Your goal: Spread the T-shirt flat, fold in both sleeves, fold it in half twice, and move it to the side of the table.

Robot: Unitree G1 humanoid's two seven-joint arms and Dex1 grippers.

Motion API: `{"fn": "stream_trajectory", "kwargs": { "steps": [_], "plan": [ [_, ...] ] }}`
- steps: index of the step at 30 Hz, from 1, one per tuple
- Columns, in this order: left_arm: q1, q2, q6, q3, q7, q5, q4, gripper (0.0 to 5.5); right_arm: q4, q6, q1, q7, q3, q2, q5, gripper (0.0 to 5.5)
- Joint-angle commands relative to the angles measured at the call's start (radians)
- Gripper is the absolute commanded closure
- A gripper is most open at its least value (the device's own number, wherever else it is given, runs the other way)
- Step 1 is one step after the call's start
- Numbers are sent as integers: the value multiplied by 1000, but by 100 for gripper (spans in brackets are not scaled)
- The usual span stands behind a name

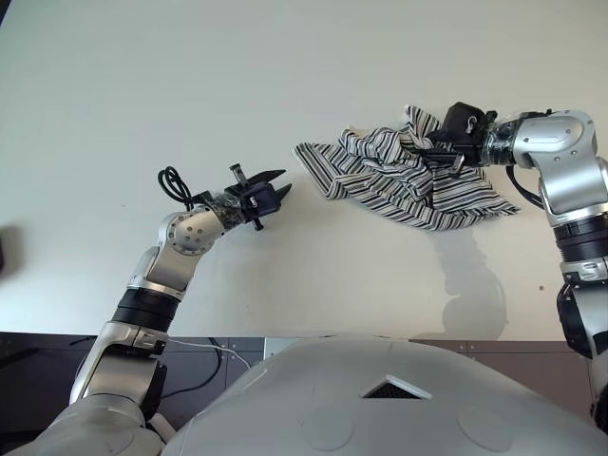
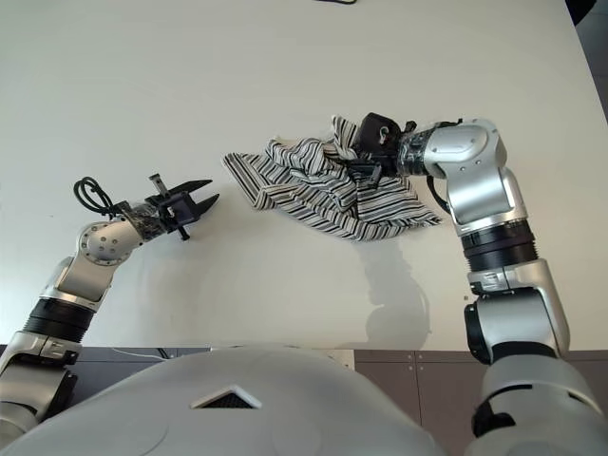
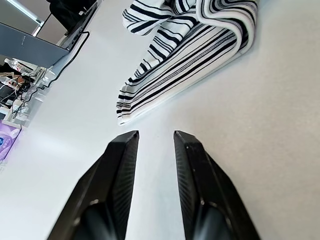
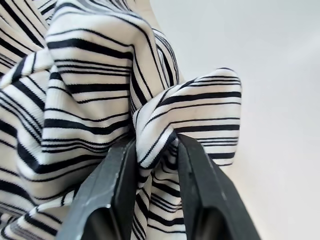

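Right gripper (image 4: 152, 145) pinches a fold of the crumpled T-shirt (image 2: 313, 195) on the table (image 2: 285, 57); left gripper (image 3: 156, 137), slightly parted, holds nothing.

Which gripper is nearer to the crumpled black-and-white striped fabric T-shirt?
Right. The right gripper is shut on a fold of the T-shirt; the left gripper, open, sits off its left edge, with bare white table between.

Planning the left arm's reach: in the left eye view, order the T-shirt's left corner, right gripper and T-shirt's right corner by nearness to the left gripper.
1. T-shirt's left corner, just beyond the left gripper.
2. right gripper, clamped on the bunched fabric.
3. T-shirt's right corner, far right.
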Motion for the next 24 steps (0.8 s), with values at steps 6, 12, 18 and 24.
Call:
{"fn": "stream_trajectory", "kwargs": {
  "steps": [6,12,18,24],
  "plan": [
    [40,0,34,-24,-8,38,28,423,-8,46,2,-30,-49,3,23,536],
    [44,-2,39,-24,-7,38,22,423,-10,71,-54,-19,-144,24,126,536],
    [52,-14,48,-27,9,42,20,423,-79,181,-187,78,-283,27,363,536],
    [63,-23,56,-31,27,46,20,423,-345,322,-135,284,-346,-111,600,536]
  ]
}}
